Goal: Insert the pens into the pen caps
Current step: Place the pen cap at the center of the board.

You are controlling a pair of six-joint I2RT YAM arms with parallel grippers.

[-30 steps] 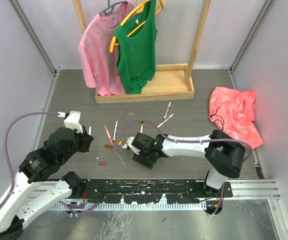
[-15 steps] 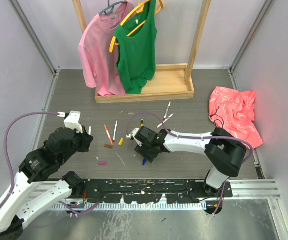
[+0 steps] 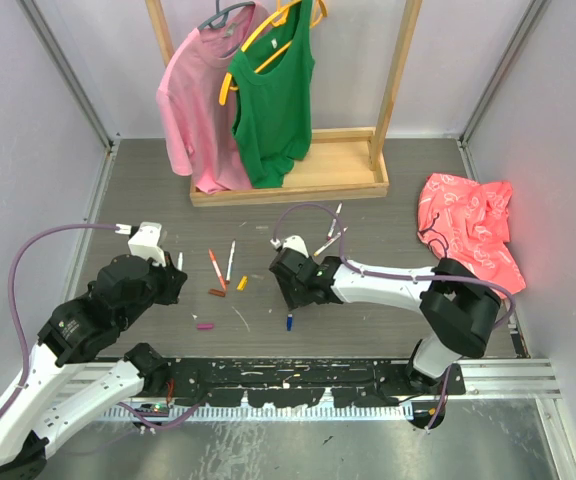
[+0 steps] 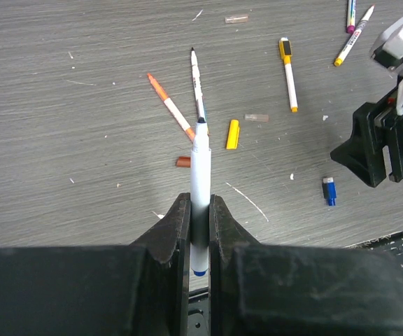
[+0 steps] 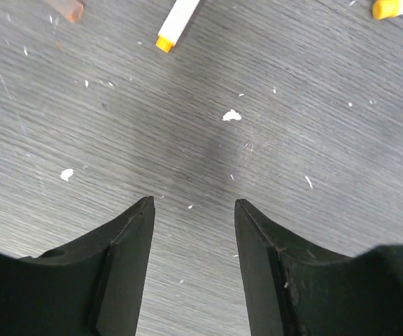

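Overhead camera looks steeply down on the tabletop (image 3: 408,235); left wrist view shares its blue cap (image 4: 329,190); right wrist view skims close.

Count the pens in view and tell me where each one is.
6. A blue pen is clamped in the left gripper. An orange pen and a black-tipped pen lie just ahead. A yellow pen lies near the right gripper, with two more pens farther back. Others may be hidden.

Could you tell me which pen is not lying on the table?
The white, blue-ended pen clamped in the left claw; the others lie on the table.
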